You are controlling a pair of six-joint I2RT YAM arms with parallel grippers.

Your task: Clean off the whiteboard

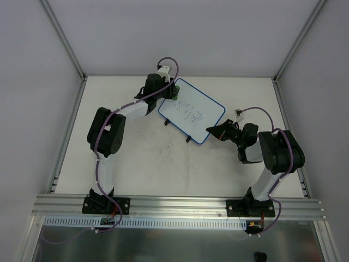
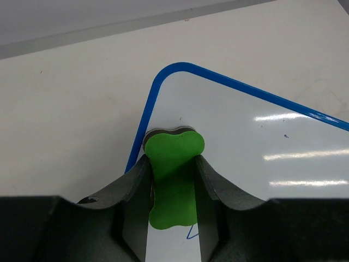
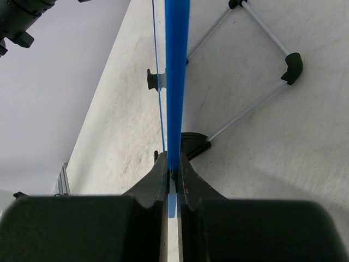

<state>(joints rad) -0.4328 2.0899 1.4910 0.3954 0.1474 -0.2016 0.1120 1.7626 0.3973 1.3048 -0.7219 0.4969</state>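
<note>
The whiteboard (image 1: 192,111) stands tilted on its black feet mid-table, with blue writing across its middle. My left gripper (image 1: 173,90) is shut on the green bone-shaped eraser (image 2: 172,174), which is pressed on the board's (image 2: 262,136) far-left corner near the blue rim. A bit of blue ink shows just below the eraser. My right gripper (image 1: 218,131) is shut on the board's blue rim (image 3: 175,82) at its right edge; in the right wrist view the board shows edge-on, with a wire stand (image 3: 256,65) behind it.
Grey walls close in the table on the far, left and right sides. An aluminium rail (image 1: 174,203) runs along the near edge by the arm bases. One black foot (image 3: 193,144) of the board rests on the table close to my right fingers.
</note>
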